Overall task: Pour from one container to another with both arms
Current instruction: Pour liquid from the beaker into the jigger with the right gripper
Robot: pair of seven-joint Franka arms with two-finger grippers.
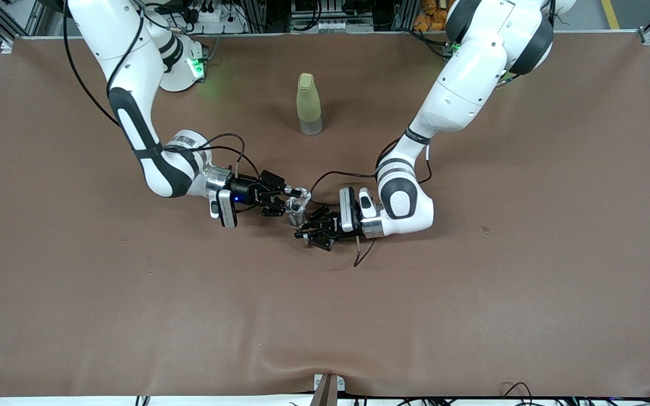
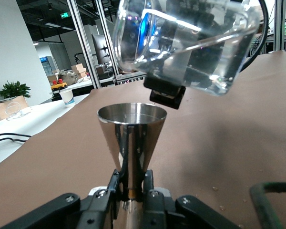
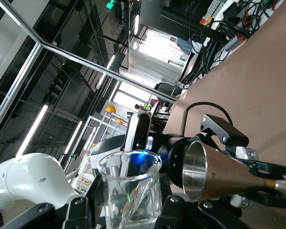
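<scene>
The two arms meet low over the middle of the brown tabletop (image 1: 77,316), and the way each holds its vessel makes sense for a pour. The right hand (image 1: 286,198), reaching in from the arm based at about ten o'clock in the front view, is clamped on a clear glass beaker (image 1: 297,204) and has it tipped over, so that in the left wrist view the beaker (image 2: 190,43) hangs tilted with its lip above the other vessel. The left hand (image 1: 311,230), coming from the arm based at about one o'clock, is clenched on the narrow waist of a steel jigger (image 2: 131,138), keeping it upright with its open cone facing up, right under the beaker's mouth. From the right wrist view the jigger (image 3: 219,176) sits just beside the beaker (image 3: 129,191), rim close to rim but not quite touching, as far as I can tell. Gripping at the waist leaves the cone free to catch liquid. I cannot make out a stream, nor how much sits in the jigger; the beaker seems to hold a little clear liquid. My guess is the pour is about under way. At twelve o'clock from the hands, farther from the front camera, a pale green bottle (image 1: 308,104) stands alone, capped and untouched
</scene>
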